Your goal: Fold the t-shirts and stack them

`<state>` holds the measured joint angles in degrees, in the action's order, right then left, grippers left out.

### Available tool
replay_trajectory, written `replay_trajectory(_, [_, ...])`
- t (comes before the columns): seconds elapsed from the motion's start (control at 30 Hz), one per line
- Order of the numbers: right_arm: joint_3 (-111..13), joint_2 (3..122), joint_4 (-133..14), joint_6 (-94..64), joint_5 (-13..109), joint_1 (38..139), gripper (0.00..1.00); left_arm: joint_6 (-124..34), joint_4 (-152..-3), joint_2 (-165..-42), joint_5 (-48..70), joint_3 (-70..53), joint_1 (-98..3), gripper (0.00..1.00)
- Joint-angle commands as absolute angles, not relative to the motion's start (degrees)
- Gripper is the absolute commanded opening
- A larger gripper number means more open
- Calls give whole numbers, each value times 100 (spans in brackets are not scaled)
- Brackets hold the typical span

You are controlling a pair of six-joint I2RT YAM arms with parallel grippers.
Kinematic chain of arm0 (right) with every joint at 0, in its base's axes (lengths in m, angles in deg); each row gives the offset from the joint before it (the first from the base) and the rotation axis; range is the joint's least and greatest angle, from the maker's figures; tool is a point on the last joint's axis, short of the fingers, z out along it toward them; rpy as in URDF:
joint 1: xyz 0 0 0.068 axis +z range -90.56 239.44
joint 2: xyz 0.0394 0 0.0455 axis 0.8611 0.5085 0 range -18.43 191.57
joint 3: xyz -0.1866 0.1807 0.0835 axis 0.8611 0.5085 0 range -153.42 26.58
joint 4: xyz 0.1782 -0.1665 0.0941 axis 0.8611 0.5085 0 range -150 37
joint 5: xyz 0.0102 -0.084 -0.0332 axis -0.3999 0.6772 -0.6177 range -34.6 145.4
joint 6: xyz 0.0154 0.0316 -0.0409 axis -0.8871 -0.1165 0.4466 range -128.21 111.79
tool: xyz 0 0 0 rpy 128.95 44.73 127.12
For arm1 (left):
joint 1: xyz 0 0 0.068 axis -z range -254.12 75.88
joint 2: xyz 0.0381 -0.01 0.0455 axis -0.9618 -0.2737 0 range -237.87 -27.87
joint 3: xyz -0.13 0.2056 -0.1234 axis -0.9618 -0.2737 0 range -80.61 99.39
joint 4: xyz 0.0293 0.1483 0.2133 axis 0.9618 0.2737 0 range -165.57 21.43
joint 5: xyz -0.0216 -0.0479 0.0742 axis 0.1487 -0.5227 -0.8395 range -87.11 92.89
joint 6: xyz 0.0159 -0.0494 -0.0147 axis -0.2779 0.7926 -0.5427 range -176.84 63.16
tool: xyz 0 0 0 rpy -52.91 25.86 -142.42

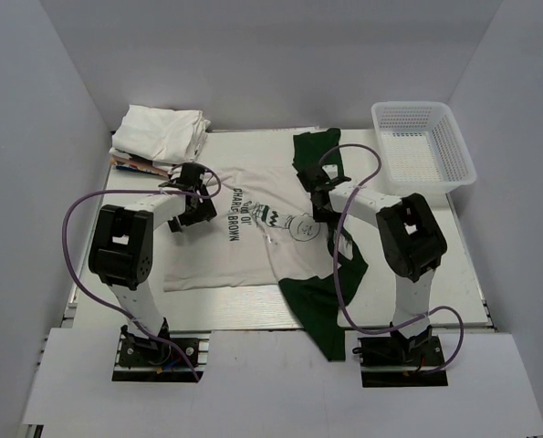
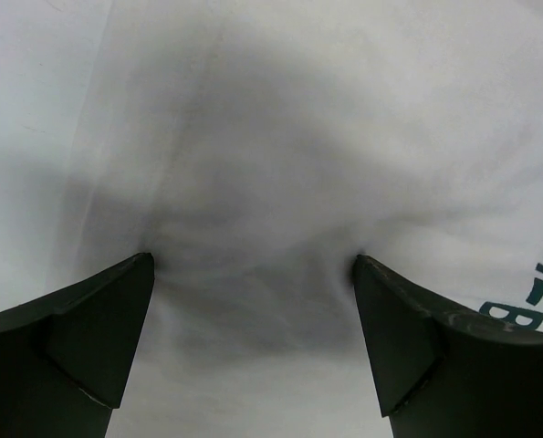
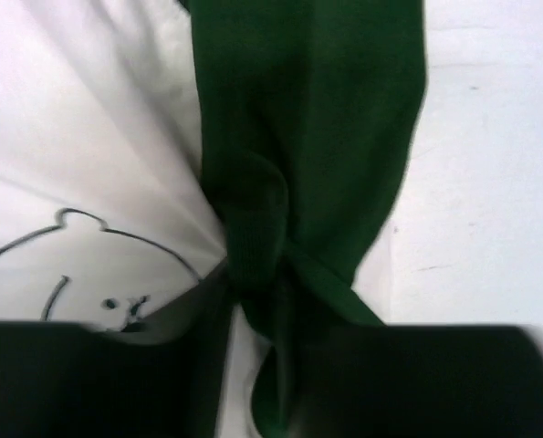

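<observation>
White cotton tee with dark green sleeves (image 1: 207, 265) lies spread on the desk (image 1: 458, 274). Left gripper (image 2: 253, 265) sets its spread jaws down on the white body, probably anchoring it. Right gripper (image 3: 262, 310) has its jaws pinching bunched green cloth, likely to fold it over.

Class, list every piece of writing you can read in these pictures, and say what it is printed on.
"BROWN": green print on the t-shirt, top view.
Other words beside it: "GOOD OL' CHARLIE".
Left wrist view: green letters at the frame edge, cut off, unreadable.
</observation>
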<state>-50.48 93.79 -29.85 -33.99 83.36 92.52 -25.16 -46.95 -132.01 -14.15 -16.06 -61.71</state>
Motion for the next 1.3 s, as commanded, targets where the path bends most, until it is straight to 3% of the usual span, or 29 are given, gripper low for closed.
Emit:
replay_trajectory(0.0, [-5059, 9170, -2862, -3501, 8782, 9047, 23, -2441, -4621, -13044, -1680, -1698, -6252, 100])
replay_trajectory(0.03, [-5033, 9065, -2897, -3511, 8852, 9020, 16, -2441, -4621, -13105, -1680, -1698, -6304, 100])
replay_trajectory(0.1, [-5015, 8959, -2880, -3502, 8984, 8836, 10, -2389, -4621, -13166, -1741, -1750, -6304, 100])
replay_trajectory(0.23, [-5041, 8871, -2879, -3309, 8854, 8502, 16, -2388, -4491, -13430, -1943, -1689, -6419, 100])
replay_trajectory(0.33, [-4954, 8739, -3124, -2794, 8521, 8334, 39, -2266, -4419, -13483, -2127, -1636, -6480, 100])
replay_trajectory(0.4, [-4779, 8616, -3388, -2606, 7625, 8299, 55, -2265, -4358, -13484, -2180, -1636, -6550, 100])
replay_trajectory(0.43, [-4717, 8450, -3563, -2292, 7031, 8264, 65, -2265, -4288, -13484, -2181, -1636, -6620, 100])
replay_trajectory(0.47, [-4664, 8423, -3652, -2272, 6790, 8255, 88, -2213, -4287, -13536, -2181, -1636, -6682, 100])
replay_trajectory(0.5, [-4577, 8379, -3714, -2228, 6152, 8220, 90, -2213, -4287, -13536, -2077, -1636, -6682, 100])
replay_trajectory(0.8, [-4443, 8290, -4444, -2105, 4953, 7992, 90, -2651, -5051, -13053, -1268, -1961, -6682, 100])
replay_trajectory(1.27, [-5085, 9556, -4585, -2641, 5416, 7377, 90, -2652, -4964, -12947, -1698, -1961, -6735, 100])
